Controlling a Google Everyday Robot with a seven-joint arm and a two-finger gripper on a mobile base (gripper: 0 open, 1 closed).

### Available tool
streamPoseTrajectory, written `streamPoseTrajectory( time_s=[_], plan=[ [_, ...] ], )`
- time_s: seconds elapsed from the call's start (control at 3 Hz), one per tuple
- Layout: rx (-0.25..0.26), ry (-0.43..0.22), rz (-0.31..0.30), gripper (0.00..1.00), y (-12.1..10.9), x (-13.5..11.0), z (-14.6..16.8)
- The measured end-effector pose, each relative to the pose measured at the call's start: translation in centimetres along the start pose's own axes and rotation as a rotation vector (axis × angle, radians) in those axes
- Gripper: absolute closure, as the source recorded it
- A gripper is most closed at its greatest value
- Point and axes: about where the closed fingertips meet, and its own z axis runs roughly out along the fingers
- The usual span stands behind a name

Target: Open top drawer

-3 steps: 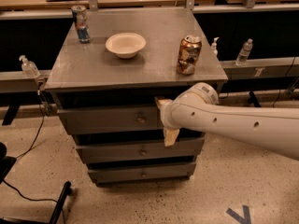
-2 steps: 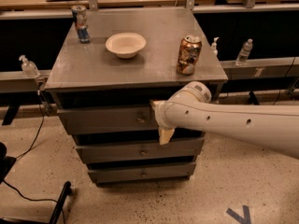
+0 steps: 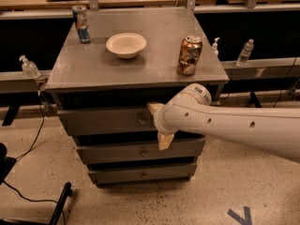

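The top drawer [image 3: 101, 122] is the widest grey metal front, just under the cabinet top, with a small round knob [image 3: 141, 121] at its centre. My gripper [image 3: 157, 124] is at the end of the white arm that comes in from the right. It sits against the drawer front, just right of the knob and at its height. Its two cream fingers stand apart, one above [image 3: 153, 108] and one below [image 3: 164, 141], so it is open and holds nothing. The knob shows uncovered to its left. The right part of the drawer front is hidden by the arm.
Two narrower drawers, the middle [image 3: 117, 151] and the bottom [image 3: 136, 175], sit below. On the cabinet top [image 3: 93, 69] stand a white bowl [image 3: 126, 45], a brown can [image 3: 189, 55] and a blue can [image 3: 81, 24]. A chair base [image 3: 58, 207] lies at lower left.
My arm and gripper have moved a little to the left along the top drawer front, closer to the knob. The drawers and the objects on top have not moved.
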Motion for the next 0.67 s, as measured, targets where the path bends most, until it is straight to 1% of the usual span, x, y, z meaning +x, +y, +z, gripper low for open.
streamPoseTrajectory(
  time_s=[0.33,0.67],
  plan=[
    [-0.029,0.002,-0.003,0.2,1.7,-0.2,-1.5],
    [-0.025,0.007,0.003,0.22,2.5,-0.2,-3.2]
  ],
)
